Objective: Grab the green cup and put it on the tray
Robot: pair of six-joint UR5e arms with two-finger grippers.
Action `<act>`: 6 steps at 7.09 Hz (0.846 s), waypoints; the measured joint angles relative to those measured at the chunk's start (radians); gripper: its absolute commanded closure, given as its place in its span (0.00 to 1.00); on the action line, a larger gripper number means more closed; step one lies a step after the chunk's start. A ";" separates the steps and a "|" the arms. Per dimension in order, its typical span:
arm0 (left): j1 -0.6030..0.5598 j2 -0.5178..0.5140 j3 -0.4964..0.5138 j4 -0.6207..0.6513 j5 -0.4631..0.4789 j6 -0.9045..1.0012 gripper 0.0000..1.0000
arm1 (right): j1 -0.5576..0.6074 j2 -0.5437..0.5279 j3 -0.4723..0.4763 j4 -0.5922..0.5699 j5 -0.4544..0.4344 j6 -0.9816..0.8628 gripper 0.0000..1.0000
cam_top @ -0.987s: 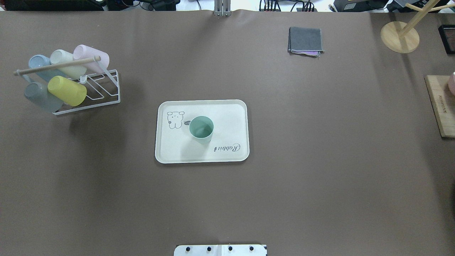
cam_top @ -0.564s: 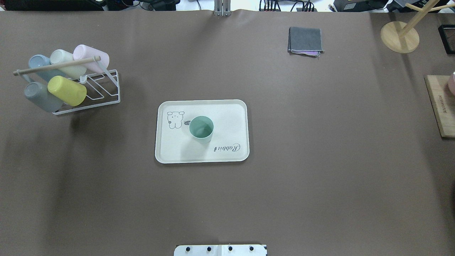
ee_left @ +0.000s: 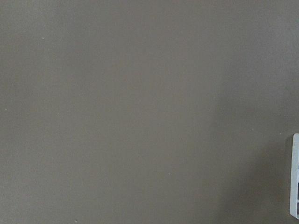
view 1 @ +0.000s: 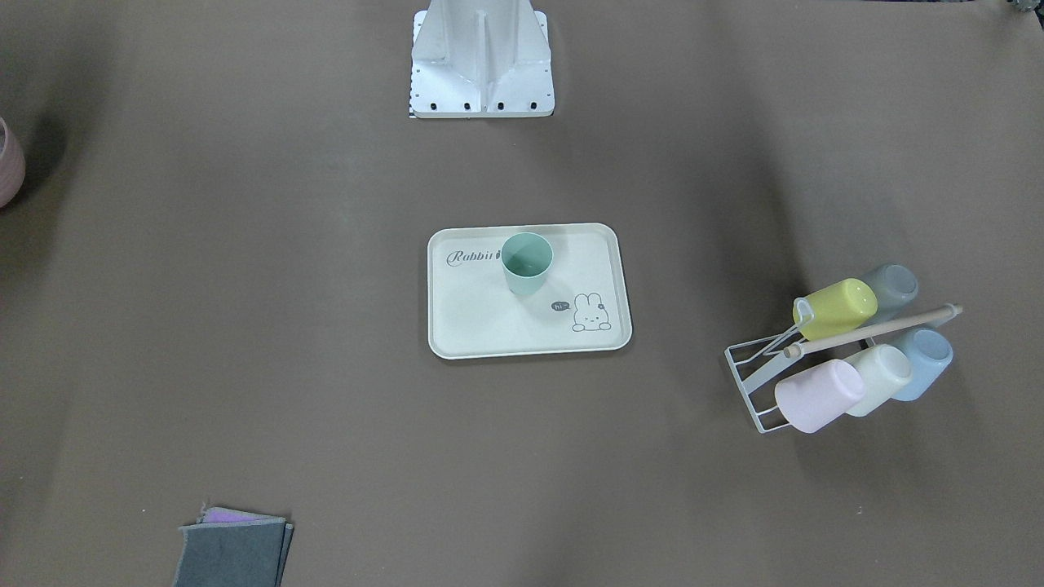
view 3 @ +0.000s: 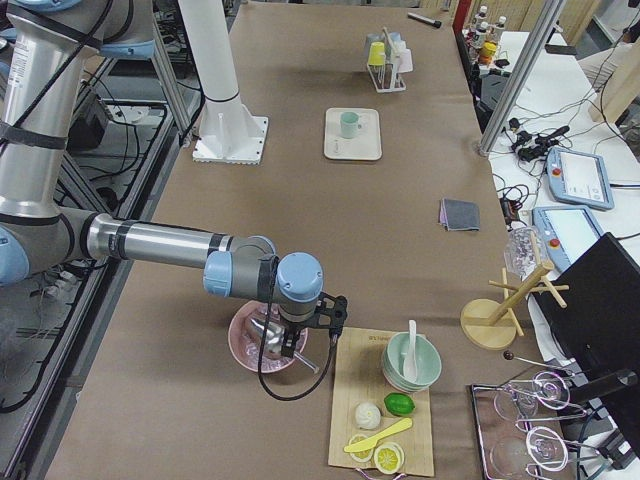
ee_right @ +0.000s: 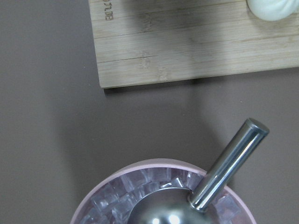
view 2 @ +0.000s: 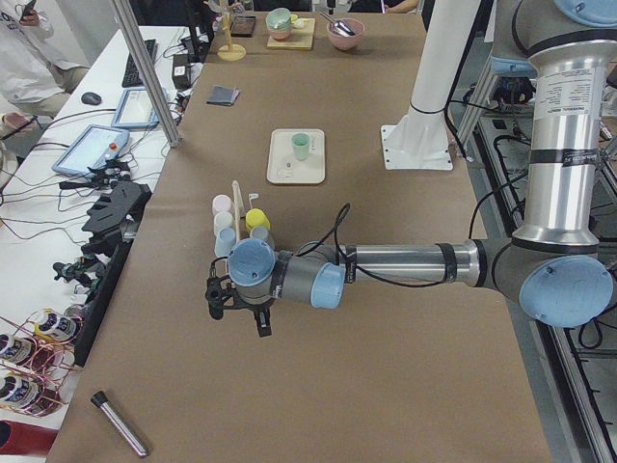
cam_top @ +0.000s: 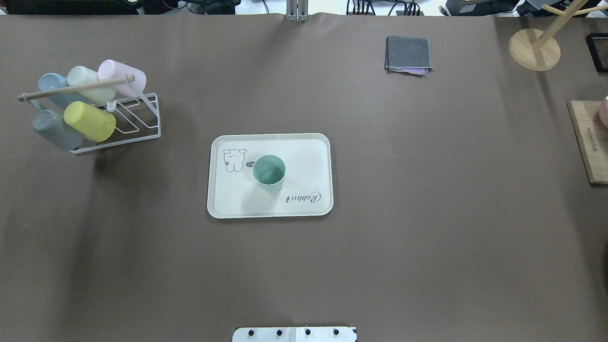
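Observation:
The pale mint green cup [cam_top: 269, 172] stands upright and open-side up on the cream tray [cam_top: 308, 147], between the bunny drawing and the "Rabbit" script. It also shows in the front-facing view [view 1: 526, 261] on the tray [view 1: 473, 318]. No gripper touches it. My left gripper [view 2: 220, 294] shows only in the exterior left view, over bare table near that end, far from the tray; it is open. My right gripper [view 3: 300, 345] shows only in the exterior right view, above a pink bowl; it is open too.
A white wire rack [cam_top: 137, 118] with several pastel cups, one of them yellow-green [cam_top: 90, 121], stands at the left. A folded grey cloth [cam_top: 408, 53] lies at the back right. A wooden stand base [cam_top: 534, 47] and wooden board [cam_top: 589, 142] are at the right edge. The pink bowl [ee_right: 107, 200] holds ice and a metal scoop [ee_right: 229, 158].

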 measured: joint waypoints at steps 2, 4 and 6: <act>-0.007 0.033 -0.042 0.001 0.001 -0.001 0.02 | 0.000 0.000 -0.001 0.000 -0.001 0.002 0.00; -0.010 0.042 -0.048 0.004 0.032 0.001 0.02 | 0.000 0.000 -0.003 0.000 -0.002 0.001 0.00; -0.017 0.059 -0.048 0.016 0.081 0.066 0.02 | 0.000 -0.001 -0.004 0.000 -0.002 0.002 0.00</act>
